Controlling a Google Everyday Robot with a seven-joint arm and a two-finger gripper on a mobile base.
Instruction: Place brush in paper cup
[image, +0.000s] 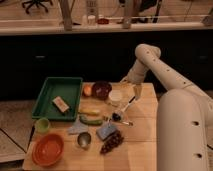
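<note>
The brush (123, 110) lies slanted on the wooden table (142, 145), right of centre, with its dark rounded head at the lower left and its thin white handle running up to the right. The paper cup (115, 96) stands upright just left of the handle, beside the dark bowl (101, 89). My gripper (136, 93) hangs at the upper end of the brush handle, to the right of the paper cup. It does not touch the handle.
A green tray (50, 95) holding a small block is at the left. A yellow vegetable (89, 112), a green vegetable (91, 120), a light green cup (42, 125), an orange bowl (48, 149), a metal cup (84, 140), a blue object (106, 131) and a dark cluster (112, 142) fill the front.
</note>
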